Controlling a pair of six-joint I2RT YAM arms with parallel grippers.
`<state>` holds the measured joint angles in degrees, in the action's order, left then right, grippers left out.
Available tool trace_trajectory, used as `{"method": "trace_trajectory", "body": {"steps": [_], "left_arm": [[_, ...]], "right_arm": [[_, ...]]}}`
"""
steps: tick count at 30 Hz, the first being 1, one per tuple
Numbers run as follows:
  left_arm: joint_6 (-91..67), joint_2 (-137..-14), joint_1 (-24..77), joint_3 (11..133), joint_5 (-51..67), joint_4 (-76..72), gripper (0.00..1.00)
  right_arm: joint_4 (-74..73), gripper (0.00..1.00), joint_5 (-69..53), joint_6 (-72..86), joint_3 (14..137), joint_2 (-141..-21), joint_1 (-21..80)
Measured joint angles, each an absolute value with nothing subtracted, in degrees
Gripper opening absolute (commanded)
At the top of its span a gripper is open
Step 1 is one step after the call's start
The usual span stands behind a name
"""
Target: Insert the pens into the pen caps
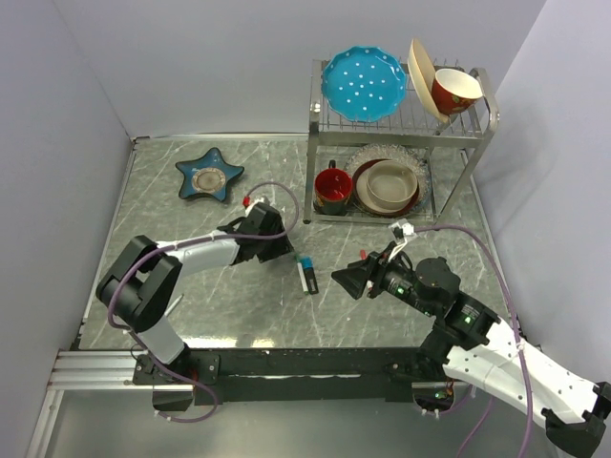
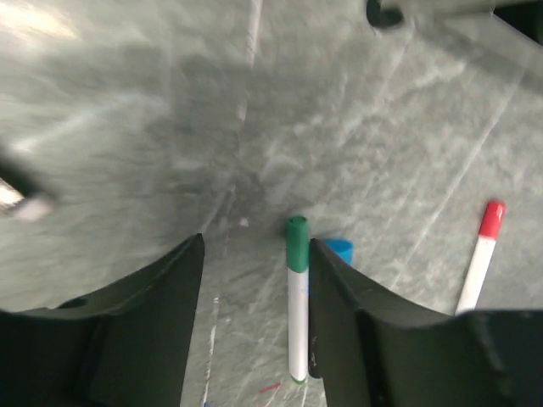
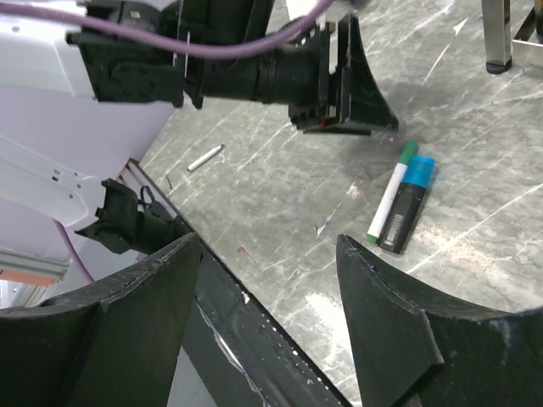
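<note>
A white pen with a green cap (image 2: 296, 314) lies on the table between my left gripper's (image 2: 256, 240) open fingers, close along the right finger. A black marker with a blue end (image 3: 409, 203) lies beside it; only its blue end (image 2: 339, 248) shows past that finger. Both lie mid-table (image 1: 307, 275) between the grippers. A white pen with a red cap (image 2: 479, 259) lies off to the right. Another small white pen (image 3: 204, 158) lies farther off. My left gripper (image 1: 282, 248) is just left of the pair. My right gripper (image 1: 342, 279) is open and empty (image 3: 267, 239), to their right.
A metal dish rack (image 1: 401, 119) at the back right holds a blue plate (image 1: 363, 84), bowls and a red mug (image 1: 332, 187). A blue star-shaped dish (image 1: 208, 175) sits at the back left. The table's near edge (image 3: 254, 314) shows in my right wrist view.
</note>
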<state>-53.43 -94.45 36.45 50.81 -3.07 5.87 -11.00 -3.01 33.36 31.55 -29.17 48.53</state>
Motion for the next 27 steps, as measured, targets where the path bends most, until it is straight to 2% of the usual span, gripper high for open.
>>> {"method": "trace_trajectory", "body": {"steps": [5,10,12,20,27], "left_arm": [[-53.9,-92.6,36.3,56.5,-12.3,16.8,0.6],[-56.1,-84.8,34.2,56.4,-23.4,28.6,0.69],[-58.1,-80.6,31.9,55.5,-26.2,32.1,0.69],[-73.8,-62.8,13.6,45.0,-30.9,45.2,0.66],[-85.4,-58.8,0.0,42.1,-28.9,54.9,0.63]], "right_arm": [[-10.9,0.73,-3.3,33.3,31.4,-27.9,48.6],[-10.7,0.73,-3.9,33.1,31.4,-27.4,48.6],[-10.7,0.73,-4.0,33.1,31.3,-27.2,48.6],[-10.7,0.73,-4.5,32.9,30.5,-26.7,48.6],[-10.6,0.73,-4.6,32.6,29.8,-25.6,48.6]]}}
